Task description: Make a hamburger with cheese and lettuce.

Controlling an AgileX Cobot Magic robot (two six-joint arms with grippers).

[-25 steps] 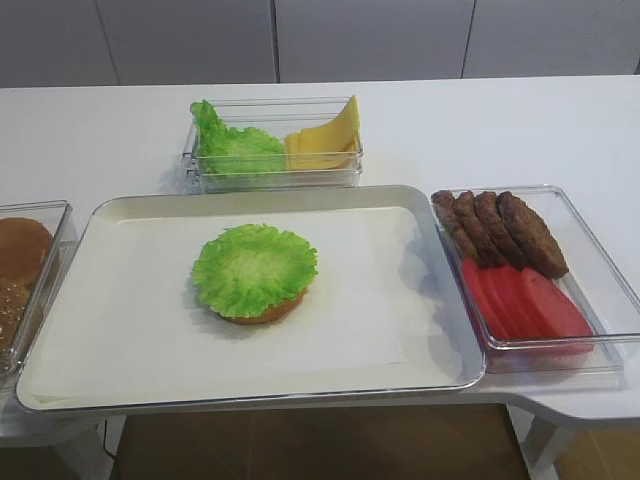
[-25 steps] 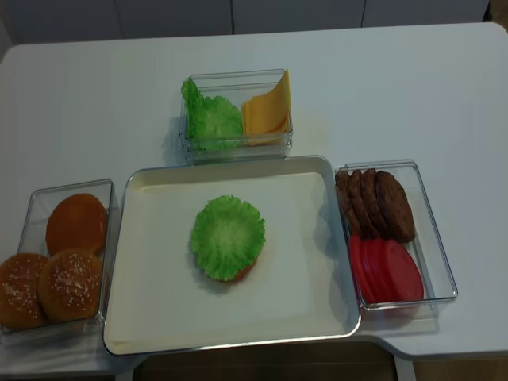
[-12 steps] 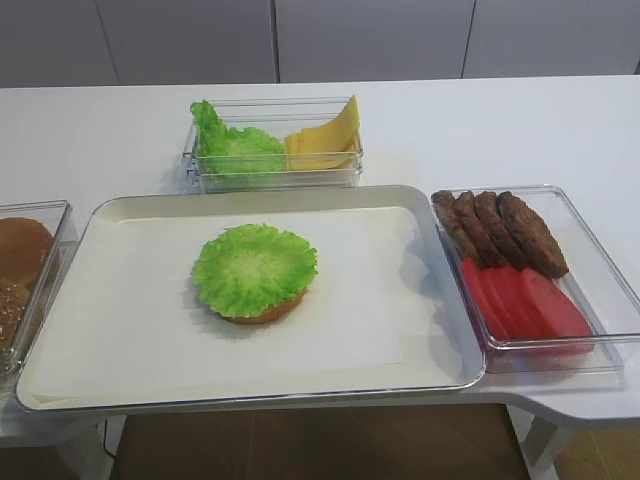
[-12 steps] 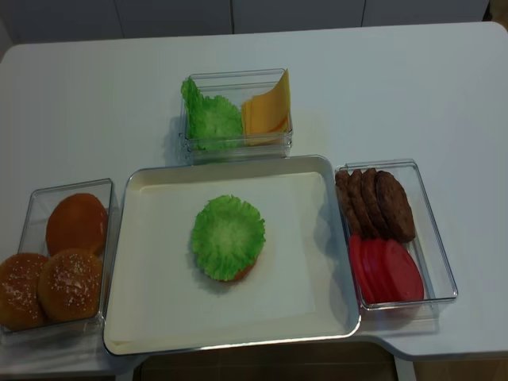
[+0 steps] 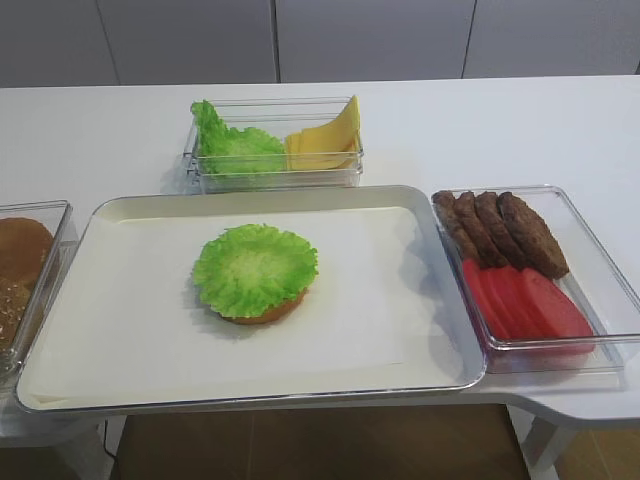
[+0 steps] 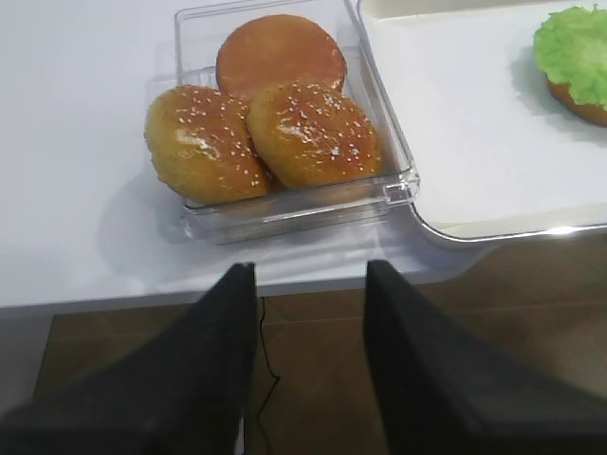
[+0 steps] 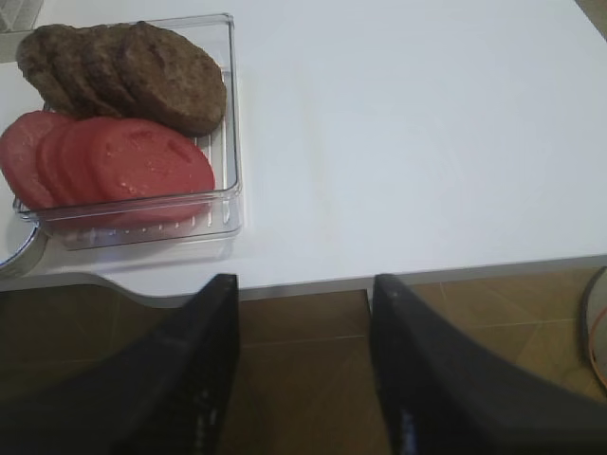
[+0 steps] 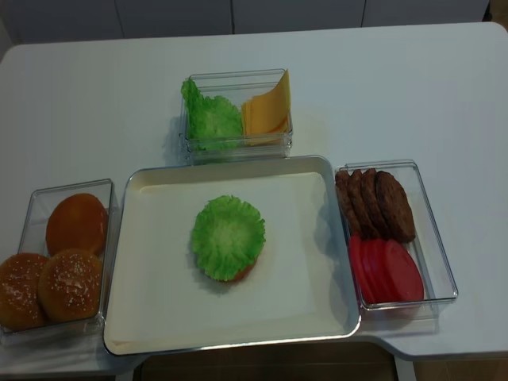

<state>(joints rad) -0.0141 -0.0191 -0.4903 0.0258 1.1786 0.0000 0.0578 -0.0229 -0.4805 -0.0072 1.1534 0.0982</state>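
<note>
The hamburger [image 8: 230, 270] sat mid-tray under 1 lettuce [image 8: 228, 236] leaf, so cheese [image 8: 266, 111] looked the next layer. It stood in the far bin, ahead and left of the right gripper [image 7: 303, 379], ahead and right of the left gripper [image 6: 308, 370]. Both hung off the tabletop's near edge, jaws apart and empty. The right arm seemed slightly nearer; the slices leaned on edge, flat faces sideways.

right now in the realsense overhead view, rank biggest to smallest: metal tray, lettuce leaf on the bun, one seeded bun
1. Rectangular silver metal tray
2. Frilly green lettuce leaf on the bun half
3. Brown seeded domed bun; clearly smaller than the leaf
</note>
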